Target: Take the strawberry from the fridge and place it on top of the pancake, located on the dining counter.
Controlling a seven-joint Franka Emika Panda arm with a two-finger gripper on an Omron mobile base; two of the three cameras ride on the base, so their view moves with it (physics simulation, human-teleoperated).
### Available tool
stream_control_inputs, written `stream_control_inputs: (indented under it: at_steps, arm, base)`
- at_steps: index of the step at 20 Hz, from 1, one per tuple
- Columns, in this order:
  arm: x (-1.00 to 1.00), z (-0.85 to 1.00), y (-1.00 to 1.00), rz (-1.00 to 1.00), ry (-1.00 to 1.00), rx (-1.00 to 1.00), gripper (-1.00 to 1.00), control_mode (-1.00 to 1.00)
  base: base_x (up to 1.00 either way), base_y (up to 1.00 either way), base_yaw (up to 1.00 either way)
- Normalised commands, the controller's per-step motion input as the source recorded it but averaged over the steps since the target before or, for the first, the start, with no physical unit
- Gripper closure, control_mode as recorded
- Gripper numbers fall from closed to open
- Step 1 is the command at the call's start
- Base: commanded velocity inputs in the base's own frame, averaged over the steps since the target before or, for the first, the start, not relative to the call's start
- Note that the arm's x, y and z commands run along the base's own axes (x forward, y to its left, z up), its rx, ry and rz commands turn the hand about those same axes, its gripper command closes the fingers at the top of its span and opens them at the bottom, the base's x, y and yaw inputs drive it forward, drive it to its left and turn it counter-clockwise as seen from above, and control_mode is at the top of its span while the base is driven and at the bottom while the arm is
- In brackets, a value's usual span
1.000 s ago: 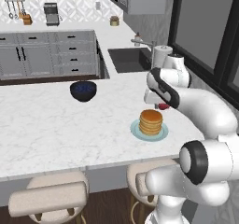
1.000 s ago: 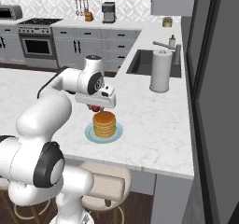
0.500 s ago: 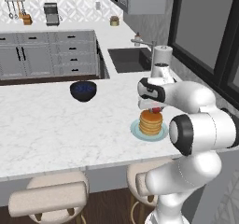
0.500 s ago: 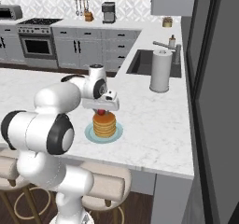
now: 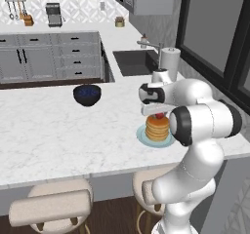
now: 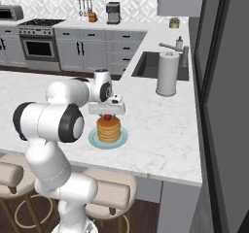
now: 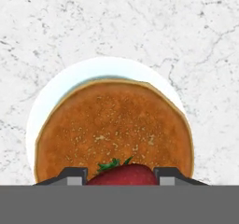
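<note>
Right now my gripper [image 7: 120,177] is clamped on the strawberry [image 7: 122,174], which sits red with green leaves between my two fingertips [image 7: 70,176] at the bottom centre of the hand view. Directly beyond it the pancake [image 7: 114,127] spreads across the middle of that frame, golden-brown on its pale plate [image 7: 44,101], with the marble counter [image 7: 196,41] around it. From the left base view, I hold the berry just above the stack [image 5: 157,127] at centre right of the frame, whether touching it or not I cannot tell. A dark bowl [image 5: 87,94] stands well apart toward centre left, and a paper towel roll [image 5: 169,59] rises beside the sink [image 5: 132,62] above. Two stools [image 5: 53,206] line the counter's lower edge.
</note>
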Motion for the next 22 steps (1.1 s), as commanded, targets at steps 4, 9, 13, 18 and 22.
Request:
stream_control_inputs:
  at_steps: [4,9,13,18,22]
  arm:
    - [-0.02,-0.14,0.01,0.09,0.00,-0.03,1.00,-1.00]
    - [-0.25,-0.35,0.00,0.07,0.00,-0.05,-1.00,-1.00]
    - [-0.20,-0.18,0.00,0.07,-0.02,-0.02,-1.00,-1.00]
    - [-0.25,0.08,0.00,0.05,-0.07,-0.03,-1.00,-1.00]
    - [-0.46,0.44,0.00,0.08,-0.17,-0.06,-1.00,-1.00]
  base:
    - [0.00,0.00,0.00]
    - [0.00,0.00,0.00]
    - [0.00,0.00,0.00]
    - [0.00,0.00,0.00]
    - [0.00,0.00,0.00]
